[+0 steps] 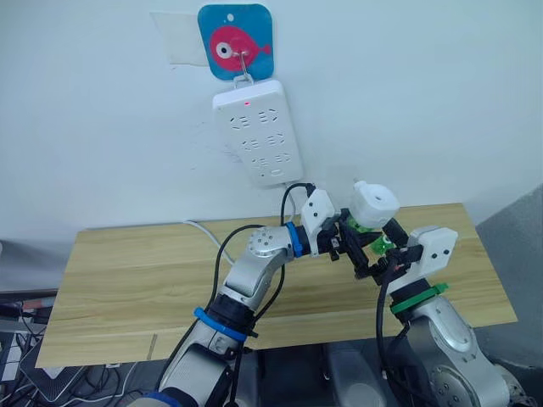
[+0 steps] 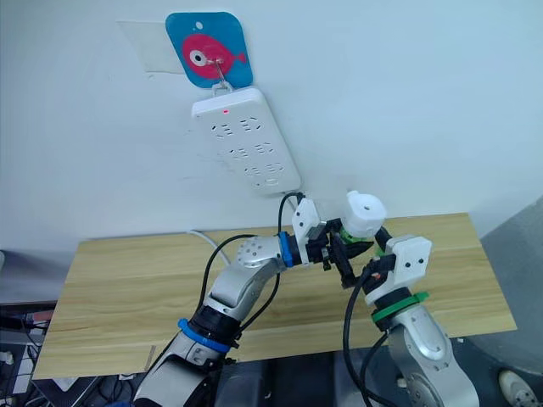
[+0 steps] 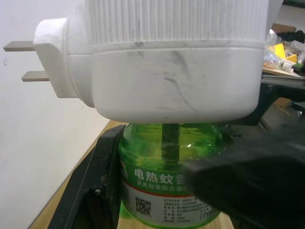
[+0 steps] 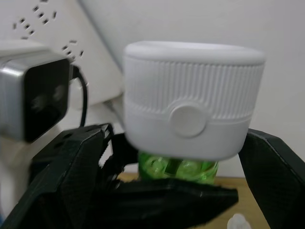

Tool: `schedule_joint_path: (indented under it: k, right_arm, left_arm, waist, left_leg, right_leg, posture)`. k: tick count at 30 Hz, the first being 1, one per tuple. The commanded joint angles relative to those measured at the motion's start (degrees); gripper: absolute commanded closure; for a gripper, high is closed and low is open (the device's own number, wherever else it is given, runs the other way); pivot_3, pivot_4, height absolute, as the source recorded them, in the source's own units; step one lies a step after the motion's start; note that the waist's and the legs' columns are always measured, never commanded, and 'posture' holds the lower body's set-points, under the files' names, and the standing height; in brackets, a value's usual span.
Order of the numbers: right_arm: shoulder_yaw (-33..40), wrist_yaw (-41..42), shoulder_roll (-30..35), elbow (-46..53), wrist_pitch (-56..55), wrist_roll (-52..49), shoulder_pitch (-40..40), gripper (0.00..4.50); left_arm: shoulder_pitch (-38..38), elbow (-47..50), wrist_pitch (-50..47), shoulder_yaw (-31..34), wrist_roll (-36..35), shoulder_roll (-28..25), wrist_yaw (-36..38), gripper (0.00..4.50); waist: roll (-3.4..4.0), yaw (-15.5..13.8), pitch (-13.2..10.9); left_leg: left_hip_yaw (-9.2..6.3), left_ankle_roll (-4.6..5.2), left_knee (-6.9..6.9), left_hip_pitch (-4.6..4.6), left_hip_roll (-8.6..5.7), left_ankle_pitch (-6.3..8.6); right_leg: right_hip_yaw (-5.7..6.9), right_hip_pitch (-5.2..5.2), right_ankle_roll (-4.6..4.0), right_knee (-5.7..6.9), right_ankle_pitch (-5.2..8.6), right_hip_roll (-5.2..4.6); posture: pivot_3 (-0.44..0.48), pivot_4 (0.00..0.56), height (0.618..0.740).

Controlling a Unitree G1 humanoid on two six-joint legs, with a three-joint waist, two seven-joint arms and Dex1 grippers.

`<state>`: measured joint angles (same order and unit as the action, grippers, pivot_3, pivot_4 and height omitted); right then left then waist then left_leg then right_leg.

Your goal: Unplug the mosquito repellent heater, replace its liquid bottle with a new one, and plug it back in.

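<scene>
Left wrist view: left hand [image 3: 190, 191] grips green bottle [image 3: 167, 191] labelled "电热蚊".

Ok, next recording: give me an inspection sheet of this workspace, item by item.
Surface: wooden table, bare where visible.
Job's things: mosquito repellent heater unplugged, held in the air with a green liquid bottle under it; plug prongs exposed.
Clutter: small white piece on the table.
Grippers: left pincer shut on the bottle; right pincer at the heater, grip unclear.
Cables: white lead across the table.
Surroundings: white power strip hung from a fish hook, red light on.
</scene>
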<state>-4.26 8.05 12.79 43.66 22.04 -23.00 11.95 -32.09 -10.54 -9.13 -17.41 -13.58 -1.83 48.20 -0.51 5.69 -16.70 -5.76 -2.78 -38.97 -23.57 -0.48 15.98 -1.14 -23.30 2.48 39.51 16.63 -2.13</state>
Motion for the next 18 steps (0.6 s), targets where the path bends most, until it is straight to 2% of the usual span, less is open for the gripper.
schedule_joint_path:
  k: [1,6,11,15,18]
  right_arm:
    - [5.31,4.77,3.83,1.37,0.5,-3.52,3.64,0.04]
    - [12.6,10.73,10.42,-0.11,-0.23,-5.44,8.39,0.04]
    - [19.83,19.46,16.84,-10.21,-3.11,-5.55,8.76,0.04]
    - [43.78,26.65,30.29,-13.56,5.91,-16.76,9.19,0.04]
    - [50.97,26.3,37.12,-21.11,8.78,-16.84,4.07,0.04]
  left_arm:
    - [-2.42,-1.59,4.25,1.72,-0.16,0.53,0.47,2.21]
    - [-4.05,-6.91,8.61,2.64,0.39,-0.13,1.96,2.21]
    - [-4.33,-9.16,11.42,2.99,0.42,-0.42,3.48,2.21]
    - [-4.06,-9.15,11.94,3.2,0.21,-0.66,4.09,2.21]
    - [-3.79,-8.54,11.81,3.44,0.08,-0.66,4.4,2.21]
  waist:
    - [0.0,0.0,0.0]
    - [-0.01,0.12,0.01]
    - [-0.03,0.35,0.08]
    - [0.24,0.11,0.22]
    - [0.02,0.39,0.35]
  left_leg:
    - [0.01,0.0,0.0,0.0,-0.01,0.0]
    - [0.03,0.19,-0.01,0.0,-0.01,0.11]
    - [0.13,0.22,-0.01,0.09,-0.02,0.13]
    - [0.26,0.25,0.03,0.1,-0.15,0.14]
    - [0.57,0.34,0.02,0.26,-0.13,0.19]
  right_leg:
    - [0.0,0.0,0.0,0.0,0.0,0.0]
    - [-0.01,0.01,0.0,0.02,0.0,0.0]
    - [-0.09,0.03,0.0,0.04,0.0,0.0]
    - [-0.22,0.04,0.01,0.01,0.0,-0.13]
    - [-0.51,0.1,0.01,0.06,0.0,-0.1]
  posture:
    - [-0.223,0.257,0.74]
    - [-0.234,0.254,0.74]
    - [-0.234,0.245,0.74]
    - [-0.224,0.241,0.74]
    - [-0.218,0.238,0.74]
